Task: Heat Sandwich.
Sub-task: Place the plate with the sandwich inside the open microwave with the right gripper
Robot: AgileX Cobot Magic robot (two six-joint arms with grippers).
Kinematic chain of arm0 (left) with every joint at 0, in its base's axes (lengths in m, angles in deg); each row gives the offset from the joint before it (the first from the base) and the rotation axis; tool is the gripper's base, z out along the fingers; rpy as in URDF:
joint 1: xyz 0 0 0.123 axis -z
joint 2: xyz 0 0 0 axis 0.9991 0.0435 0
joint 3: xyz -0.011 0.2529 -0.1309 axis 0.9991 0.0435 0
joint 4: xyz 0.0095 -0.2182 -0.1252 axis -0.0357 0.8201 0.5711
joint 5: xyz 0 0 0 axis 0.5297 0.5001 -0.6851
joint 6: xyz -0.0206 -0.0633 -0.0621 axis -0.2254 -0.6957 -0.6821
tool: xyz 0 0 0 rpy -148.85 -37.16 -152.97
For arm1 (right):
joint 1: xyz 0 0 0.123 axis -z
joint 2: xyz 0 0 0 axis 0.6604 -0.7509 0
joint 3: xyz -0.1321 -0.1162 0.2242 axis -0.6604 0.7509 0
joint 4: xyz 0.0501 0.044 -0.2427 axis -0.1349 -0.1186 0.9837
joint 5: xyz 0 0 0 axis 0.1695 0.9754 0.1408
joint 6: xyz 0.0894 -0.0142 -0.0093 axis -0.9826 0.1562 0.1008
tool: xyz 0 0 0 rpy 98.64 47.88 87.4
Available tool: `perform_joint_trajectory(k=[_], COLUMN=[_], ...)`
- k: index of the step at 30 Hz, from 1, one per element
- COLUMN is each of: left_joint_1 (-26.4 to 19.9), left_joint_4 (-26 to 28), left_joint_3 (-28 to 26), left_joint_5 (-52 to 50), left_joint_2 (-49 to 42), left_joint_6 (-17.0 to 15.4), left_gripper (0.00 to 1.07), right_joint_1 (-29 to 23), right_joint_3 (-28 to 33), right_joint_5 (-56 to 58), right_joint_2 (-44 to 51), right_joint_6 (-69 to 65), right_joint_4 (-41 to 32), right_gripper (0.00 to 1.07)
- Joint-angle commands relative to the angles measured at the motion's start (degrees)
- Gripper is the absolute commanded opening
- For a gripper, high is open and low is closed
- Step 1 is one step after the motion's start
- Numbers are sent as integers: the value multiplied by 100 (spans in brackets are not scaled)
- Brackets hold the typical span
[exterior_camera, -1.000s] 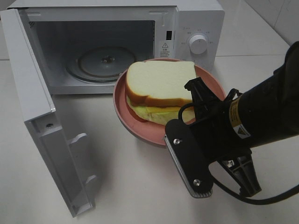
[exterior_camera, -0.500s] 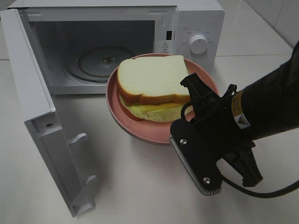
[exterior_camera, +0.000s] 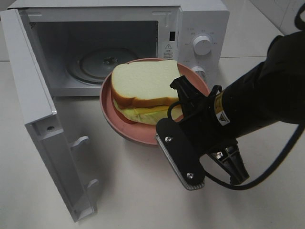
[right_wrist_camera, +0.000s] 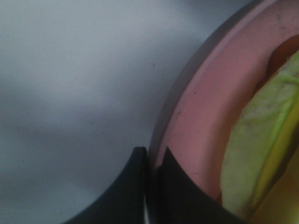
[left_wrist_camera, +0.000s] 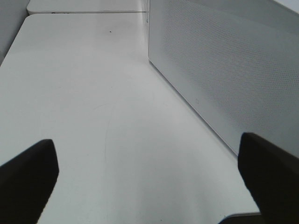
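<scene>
Square white-bread sandwich point(exterior_camera: 143, 86) with tan crust, green lettuce and yellow filling sits on round pink plate point(exterior_camera: 136, 131), just outside the open white microwave point(exterior_camera: 202, 24), in front of its cavity. Right claw point(right_wrist_camera: 150, 158) pinches the plate's rim. Microwave door point(exterior_camera: 33, 109) hangs wide open. Left claw point(left_wrist_camera: 147, 149) is spread wide over white desk point(left_wrist_camera: 93, 93), near a white dotted panel point(left_wrist_camera: 224, 70).
</scene>
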Motion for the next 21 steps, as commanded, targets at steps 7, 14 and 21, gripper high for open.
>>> perform_joint_trajectory(k=[7, 14, 21], left_joint_1=[-17, -17, -17], left_joint_4=[-6, -6, -6], left_joint_3=[23, 23, 23], left_joint_5=[-46, -46, -46], left_joint_2=[-160, -160, -160], left_joint_6=[-23, -23, -23], left_gripper=[106, 106, 106], right_joint_1=[292, 470, 470], right_joint_3=[-596, -905, -1461], right_joint_5=[-160, 97, 584], right_joint_2=[-527, -796, -1157], right_joint_6=[613, 1518, 2108], right_joint_4=[-539, -1352, -1954], right_gripper=[0, 0, 0])
